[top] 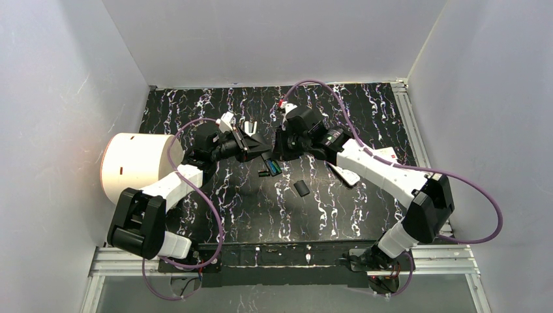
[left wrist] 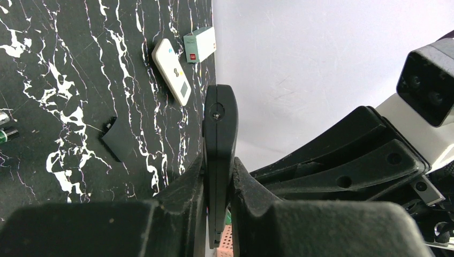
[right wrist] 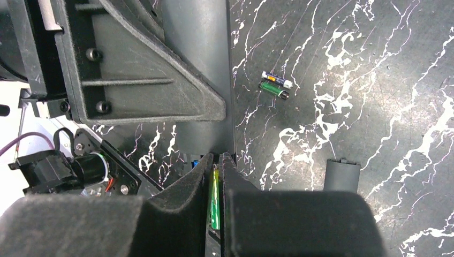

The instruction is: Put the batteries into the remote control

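The slim black plastic remote control (left wrist: 219,128) was clamped edge-on in the nearly closed left gripper (left wrist: 218,184). 1 thin green battery (right wrist: 213,201) was pinched in the right gripper (right wrist: 215,166), close beside the remote. Insertion was judged not yet done. 2 more small cells (right wrist: 275,85) and the black battery cover (right wrist: 341,174) lay on the black, white-veined tabletop (top: 339,215), enclosed by plain white walls (top: 274,39).

**A:** What does the table look like?
**B:** The table (top: 326,215) is black with white veins, like polished stone, and faintly shiny.
**A:** And the other things?
**B:** The black remote (left wrist: 218,128) is smooth matt plastic. The white remote (left wrist: 172,69) is glossier plastic. The pads (left wrist: 182,195) of the left gripper (left wrist: 218,166) look rough and matt, like felt. The green battery (right wrist: 213,206) is glossy.
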Available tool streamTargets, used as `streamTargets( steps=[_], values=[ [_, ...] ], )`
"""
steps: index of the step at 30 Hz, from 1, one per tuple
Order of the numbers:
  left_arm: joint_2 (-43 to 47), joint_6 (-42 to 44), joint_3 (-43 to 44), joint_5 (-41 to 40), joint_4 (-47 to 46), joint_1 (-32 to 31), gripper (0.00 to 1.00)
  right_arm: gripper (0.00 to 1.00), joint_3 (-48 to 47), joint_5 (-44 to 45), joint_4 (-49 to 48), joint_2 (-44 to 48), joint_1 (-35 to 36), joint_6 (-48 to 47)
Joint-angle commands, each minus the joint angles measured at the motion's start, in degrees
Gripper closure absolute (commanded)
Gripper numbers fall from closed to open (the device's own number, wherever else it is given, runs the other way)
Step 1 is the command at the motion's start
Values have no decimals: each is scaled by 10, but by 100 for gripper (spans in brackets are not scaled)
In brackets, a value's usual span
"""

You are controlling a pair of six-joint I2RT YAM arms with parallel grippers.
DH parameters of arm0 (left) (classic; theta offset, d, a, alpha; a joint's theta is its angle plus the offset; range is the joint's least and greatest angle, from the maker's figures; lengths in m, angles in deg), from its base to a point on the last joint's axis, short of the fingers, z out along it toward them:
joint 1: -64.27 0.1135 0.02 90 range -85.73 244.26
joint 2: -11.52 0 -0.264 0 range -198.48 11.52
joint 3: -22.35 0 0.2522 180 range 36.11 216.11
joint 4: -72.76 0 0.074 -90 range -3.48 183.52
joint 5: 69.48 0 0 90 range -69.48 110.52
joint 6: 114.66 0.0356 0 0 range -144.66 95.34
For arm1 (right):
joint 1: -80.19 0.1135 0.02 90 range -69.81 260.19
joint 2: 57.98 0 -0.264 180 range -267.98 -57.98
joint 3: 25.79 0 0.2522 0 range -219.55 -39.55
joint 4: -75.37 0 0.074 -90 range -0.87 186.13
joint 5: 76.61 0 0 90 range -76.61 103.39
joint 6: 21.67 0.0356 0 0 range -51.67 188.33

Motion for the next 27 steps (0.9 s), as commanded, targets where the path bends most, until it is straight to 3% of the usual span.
streamTargets(
  steps=[1,8,10,13,17,23,25,27],
  values=[
    [28,-44,15,46,-50,-9,100,83,-18,5,-9,-20,5,9],
    [11,-53,21,32,-50,-5,100,79,-22,4,-3,17,6,18],
    [6,-56,22,30,-50,-5,100,72,-16,6,-18,38,5,27],
    [4,-62,26,28,-50,-4,100,54,10,18,-53,77,3,75],
    [9,-83,33,24,-50,-4,100,35,95,9,-189,142,2,168],
    [26,-141,53,6,-50,-2,100,9,240,79,-382,258,3,279],
    [30,-172,56,-1,-68,-1,100,5,308,89,-489,294,5,330],
    [32,-206,55,-6,-98,0,100,4,350,103,-531,313,5,360]
  ],
)
